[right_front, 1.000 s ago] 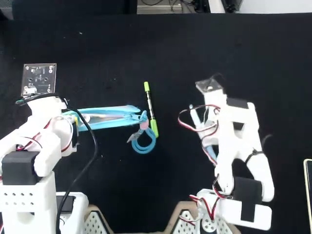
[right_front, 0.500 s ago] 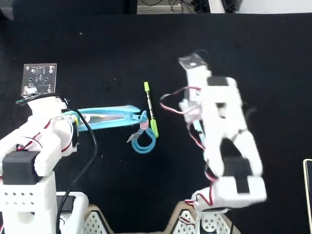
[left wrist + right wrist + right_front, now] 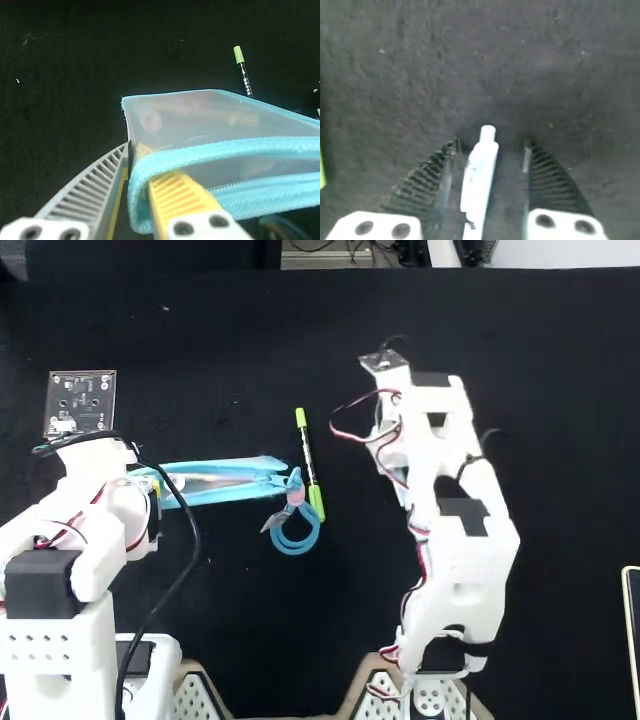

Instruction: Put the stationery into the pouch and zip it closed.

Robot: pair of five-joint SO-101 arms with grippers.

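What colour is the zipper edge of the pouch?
Light blue: the zipper edge borders the translucent pouch. Best seen in the left wrist view.

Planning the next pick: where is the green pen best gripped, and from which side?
Probably the far half of the green pen, from above, fingers across the barrel: it lies flat, and its near end sits beside the blue loop.

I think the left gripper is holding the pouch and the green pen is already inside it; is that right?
Not quite. The left gripper does hold the pouch, but the green pen is not inside it: it lies on the table just beyond the pouch's zip end, as the high view shows.
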